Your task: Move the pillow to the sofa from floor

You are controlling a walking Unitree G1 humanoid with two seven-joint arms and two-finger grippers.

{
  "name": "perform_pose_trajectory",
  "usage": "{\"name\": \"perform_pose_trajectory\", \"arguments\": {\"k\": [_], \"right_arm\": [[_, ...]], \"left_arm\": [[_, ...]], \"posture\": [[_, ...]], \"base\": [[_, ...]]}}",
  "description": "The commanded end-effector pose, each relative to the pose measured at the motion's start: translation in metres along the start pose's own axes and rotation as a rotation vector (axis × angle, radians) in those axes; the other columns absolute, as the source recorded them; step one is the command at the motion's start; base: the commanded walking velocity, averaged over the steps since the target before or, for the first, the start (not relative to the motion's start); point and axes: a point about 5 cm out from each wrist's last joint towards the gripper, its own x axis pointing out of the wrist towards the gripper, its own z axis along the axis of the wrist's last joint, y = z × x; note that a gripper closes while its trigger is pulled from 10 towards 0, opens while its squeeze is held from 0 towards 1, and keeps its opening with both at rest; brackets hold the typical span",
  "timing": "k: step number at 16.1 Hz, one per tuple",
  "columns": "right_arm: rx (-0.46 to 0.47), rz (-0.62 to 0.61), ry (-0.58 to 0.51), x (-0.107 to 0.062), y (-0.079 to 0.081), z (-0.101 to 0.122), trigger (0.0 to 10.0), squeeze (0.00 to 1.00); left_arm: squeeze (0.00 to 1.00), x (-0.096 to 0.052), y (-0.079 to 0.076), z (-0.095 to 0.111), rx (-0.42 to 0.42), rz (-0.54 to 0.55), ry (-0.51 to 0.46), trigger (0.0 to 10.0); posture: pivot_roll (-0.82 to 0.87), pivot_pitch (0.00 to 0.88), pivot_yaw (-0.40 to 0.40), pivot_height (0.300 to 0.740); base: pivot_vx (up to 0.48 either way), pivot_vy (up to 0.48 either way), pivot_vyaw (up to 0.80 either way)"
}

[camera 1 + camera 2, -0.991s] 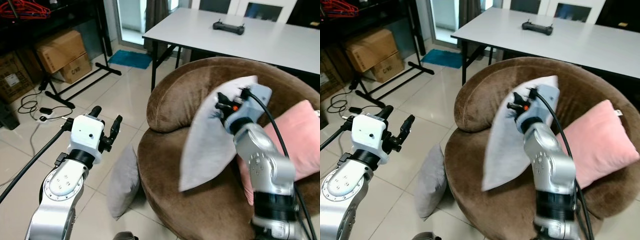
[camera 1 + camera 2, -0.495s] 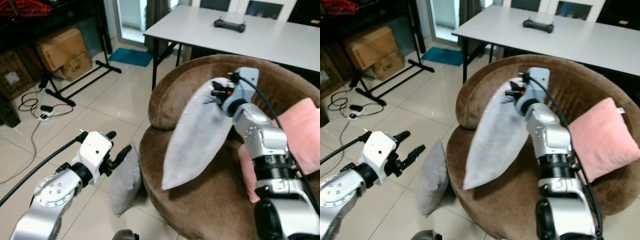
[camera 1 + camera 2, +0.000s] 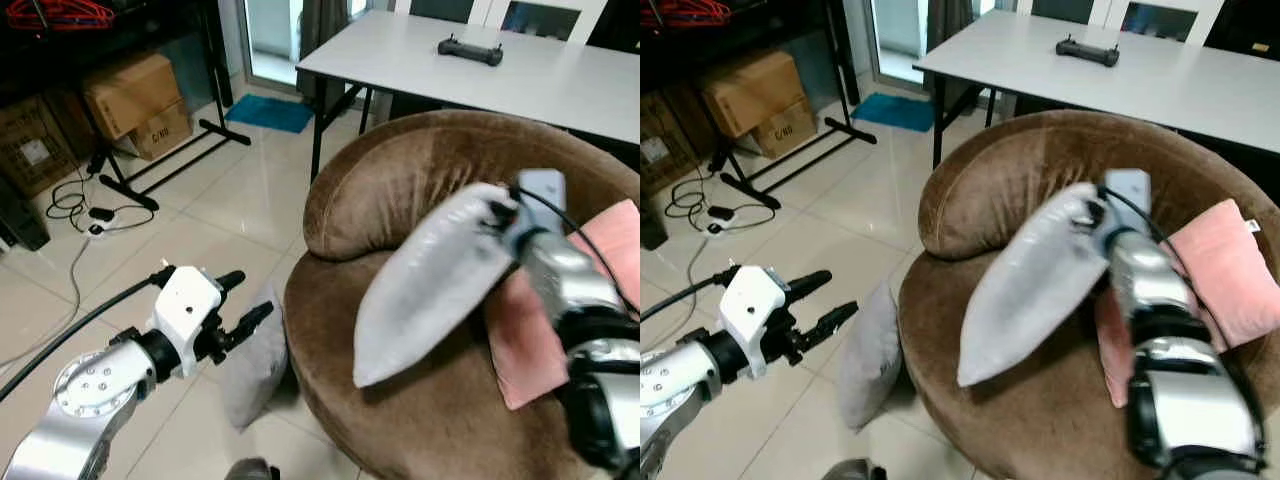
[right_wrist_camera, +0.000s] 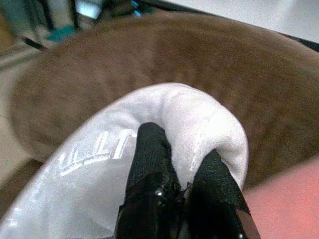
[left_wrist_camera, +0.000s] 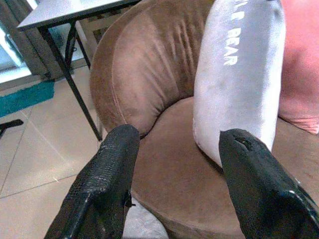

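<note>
A big round brown sofa (image 3: 420, 420) sits on the tiled floor (image 3: 230, 200). Behind it stands a long white worktop (image 3: 520, 75) with a small black controller (image 3: 470, 50) on top. A pink pillow (image 3: 560, 330) leans on the sofa seat at the right side.

The white pillow (image 3: 430, 285) is up in the air over the sofa seat. It is long and tilted. Its top end is high on the right, by the sofa back, and its other end points down and to the left, toward the front edge of the seat. It has letters printed on it.

The right gripper (image 4: 182, 186) pinches the top corner of the white pillow. Its two black fingers (image 4: 149, 154) are squeezed close together with the cloth bunched between them.

A gray pillow (image 3: 255, 360) leans on the floor against the sofa's front.

The left gripper (image 3: 240, 305) is out over the floor, just beside the gray pillow. Its fingers (image 5: 109, 174) are spread wide apart and hold nothing.

Cardboard boxes (image 3: 135, 100) sit far off at the left.
</note>
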Motion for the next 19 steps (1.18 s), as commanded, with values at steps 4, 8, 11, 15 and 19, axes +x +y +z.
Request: {"name": "perform_pose_trajectory", "arguments": {"k": [4,8,11,15,19], "right_arm": [[-0.027,-0.181,0.000,-0.006,-0.035,-0.004,10.0,0.00],[-0.081,-0.250,0.047,-0.016,-0.057,-0.024,10.0,1.00],[-0.116,-0.273,0.052,-0.020,-0.064,-0.027,10.0,1.00],[-0.105,-0.343,0.002,-0.025,-0.082,-0.016,10.0,1.00],[-0.082,-0.308,-0.091,-0.023,-0.080,0.000,10.0,1.00]], "left_arm": [[0.00,-0.002,-0.003,0.003,0.008,-0.022,-0.008,10.0],[0.00,-0.002,-0.004,0.001,0.011,-0.028,-0.003,10.0],[0.00,-0.001,-0.005,0.001,0.015,-0.034,-0.001,10.0],[0.00,-0.001,-0.005,0.000,0.028,-0.042,0.008,10.0],[0.00,0.000,-0.007,-0.001,0.021,-0.035,0.001,10.0]], "posture": [[0.13,0.000,-0.020,0.740],[0.13,0.000,-0.020,0.740],[0.13,0.000,-0.020,0.740],[0.13,0.000,-0.014,0.740],[0.13,0.000,-0.012,0.740]], "base": [[0.000,0.000,0.00],[0.000,0.000,0.00],[0.000,0.000,0.00],[0.000,0.000,0.00],[0.000,0.000,0.00]]}}
